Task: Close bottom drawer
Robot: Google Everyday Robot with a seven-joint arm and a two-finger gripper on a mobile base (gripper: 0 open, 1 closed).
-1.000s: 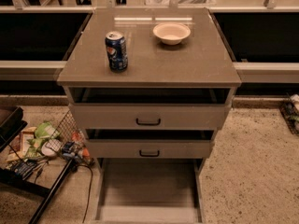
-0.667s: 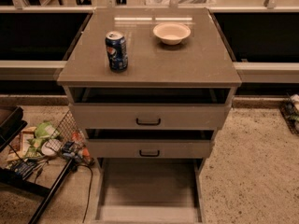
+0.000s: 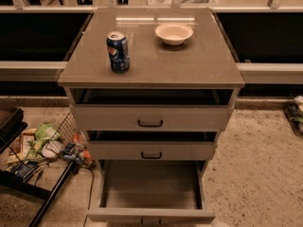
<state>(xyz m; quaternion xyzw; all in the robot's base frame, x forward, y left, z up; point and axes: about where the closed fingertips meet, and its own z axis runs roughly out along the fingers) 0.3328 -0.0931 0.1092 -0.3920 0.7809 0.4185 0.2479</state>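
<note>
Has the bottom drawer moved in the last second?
Yes. The bottom drawer sticks out less far beyond the middle drawer than before, still open. The gripper is out of view.

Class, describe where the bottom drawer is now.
Camera view, bottom centre: the bottom drawer stands pulled open, directly under the middle drawer. The gripper is out of view.

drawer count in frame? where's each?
3, stacked: top drawer under the countertop, slightly out; middle drawer below it, slightly out; bottom drawer at floor level, pulled far out. None look hidden. Claw not in view.
</note>
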